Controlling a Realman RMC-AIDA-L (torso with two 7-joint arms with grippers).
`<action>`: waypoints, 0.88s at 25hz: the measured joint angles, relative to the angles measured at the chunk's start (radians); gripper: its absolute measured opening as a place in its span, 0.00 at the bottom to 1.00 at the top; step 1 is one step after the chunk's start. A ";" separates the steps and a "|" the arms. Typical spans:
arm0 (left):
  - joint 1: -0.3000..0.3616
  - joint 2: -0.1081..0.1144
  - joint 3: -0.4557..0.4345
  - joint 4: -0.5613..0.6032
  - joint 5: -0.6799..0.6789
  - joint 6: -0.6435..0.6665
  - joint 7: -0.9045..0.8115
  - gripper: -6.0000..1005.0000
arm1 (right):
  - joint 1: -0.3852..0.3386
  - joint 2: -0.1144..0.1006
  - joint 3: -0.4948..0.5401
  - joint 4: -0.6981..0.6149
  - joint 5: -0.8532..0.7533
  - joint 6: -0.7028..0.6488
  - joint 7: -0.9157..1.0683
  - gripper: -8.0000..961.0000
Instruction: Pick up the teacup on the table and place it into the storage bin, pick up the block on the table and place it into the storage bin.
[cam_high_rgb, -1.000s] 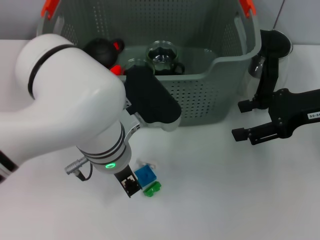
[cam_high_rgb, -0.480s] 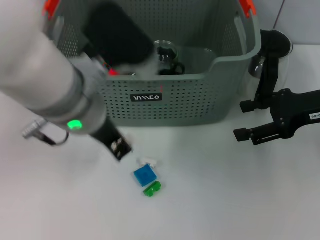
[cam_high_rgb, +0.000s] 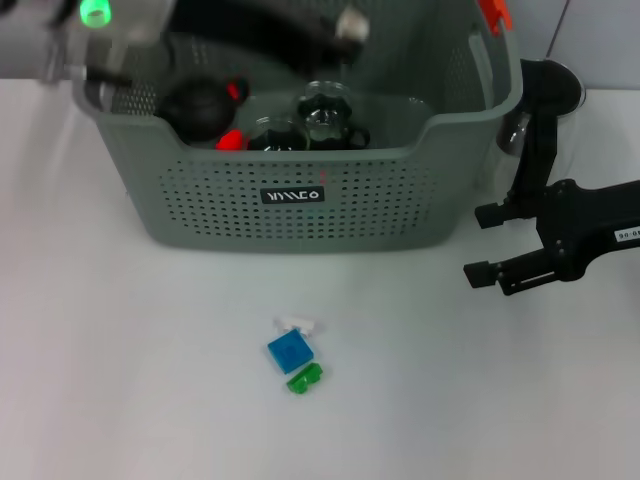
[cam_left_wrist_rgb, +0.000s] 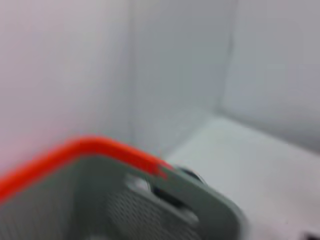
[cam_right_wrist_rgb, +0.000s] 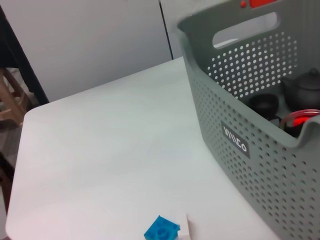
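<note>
Grey-green storage bin (cam_high_rgb: 300, 200) full of little holes, orange-red corner tab (cam_high_rgb: 495, 14), black label (cam_high_rgb: 291, 195) with white letters, blue block (cam_high_rgb: 289, 350), green block (cam_high_rgb: 304, 378), white table (cam_high_rgb: 120, 360), black right gripper (cam_high_rgb: 482, 243)

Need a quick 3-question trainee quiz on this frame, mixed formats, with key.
1. True or false: the blue block lies on the table, outside the storage bin.
2. Multiple choice: where is the right end effector?
A. Inside the bin
B. Over the table, right of the bin, holding nothing
C. Clamped on the blue block
3. Fill in: next to the blue block lie a small white piece and a small ____ piece.

Key: 1 true; 2 B; 3 green.
</note>
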 joint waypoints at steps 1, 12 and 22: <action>-0.022 0.004 -0.047 -0.047 -0.012 -0.025 0.027 0.20 | 0.001 0.000 0.000 0.000 0.000 -0.001 0.000 0.98; -0.186 0.149 -0.180 -0.659 -0.027 -0.247 0.099 0.20 | -0.003 0.001 0.000 0.000 0.000 -0.002 -0.002 0.98; -0.163 0.127 -0.187 -0.591 -0.078 -0.195 0.135 0.48 | -0.002 -0.001 0.000 0.000 0.000 0.003 -0.002 0.98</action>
